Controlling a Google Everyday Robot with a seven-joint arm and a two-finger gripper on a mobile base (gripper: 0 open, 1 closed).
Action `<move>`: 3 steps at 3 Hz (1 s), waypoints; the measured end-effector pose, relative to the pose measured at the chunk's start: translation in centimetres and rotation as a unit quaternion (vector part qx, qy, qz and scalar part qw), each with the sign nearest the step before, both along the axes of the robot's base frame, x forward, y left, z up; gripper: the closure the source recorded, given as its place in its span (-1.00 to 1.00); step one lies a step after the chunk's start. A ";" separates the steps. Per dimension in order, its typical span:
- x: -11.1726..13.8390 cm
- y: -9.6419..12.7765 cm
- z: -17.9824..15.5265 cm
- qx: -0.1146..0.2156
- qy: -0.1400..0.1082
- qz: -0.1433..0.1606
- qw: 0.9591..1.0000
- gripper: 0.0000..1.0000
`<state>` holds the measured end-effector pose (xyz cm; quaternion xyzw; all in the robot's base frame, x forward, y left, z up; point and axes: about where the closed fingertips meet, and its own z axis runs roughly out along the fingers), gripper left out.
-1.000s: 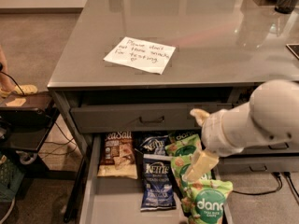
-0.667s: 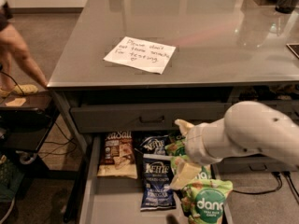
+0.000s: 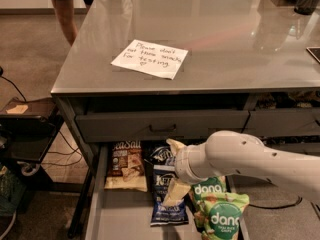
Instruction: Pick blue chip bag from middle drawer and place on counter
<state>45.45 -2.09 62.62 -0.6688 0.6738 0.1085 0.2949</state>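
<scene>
The middle drawer (image 3: 117, 219) is pulled out below the counter (image 3: 225, 34). The blue chip bag (image 3: 169, 213) lies flat in the drawer's middle, just in front of a darker navy Kettle bag (image 3: 159, 154). My gripper (image 3: 173, 171) reaches in from the right on a white arm and hovers low over the two Kettle bags. It is open: one cream finger (image 3: 175, 145) is over the navy bag and the other finger (image 3: 172, 194) is over the blue chip bag, hiding part of it. It holds nothing.
A brown sea-salt bag (image 3: 125, 166) lies left of the Kettle bags, and green dang bags (image 3: 220, 216) lie to the right. A closed drawer front with a bar handle (image 3: 162, 127) is above. A handwritten note (image 3: 150, 59) lies on the counter. A person's legs (image 3: 65, 6) show at far left, and a black cart (image 3: 25, 129) stands on the left.
My arm has swung left and down into the drawer, from over the dang bags to over the Kettle bags. The person at the left has moved to the far end.
</scene>
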 end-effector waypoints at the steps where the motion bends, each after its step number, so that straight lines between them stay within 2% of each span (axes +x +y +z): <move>1: 0.5 -0.8 -2.5 -0.015 0.002 -0.009 1.000 -1.00; 3: 2.2 -0.9 -11.0 -0.050 0.009 -0.017 0.999 -1.00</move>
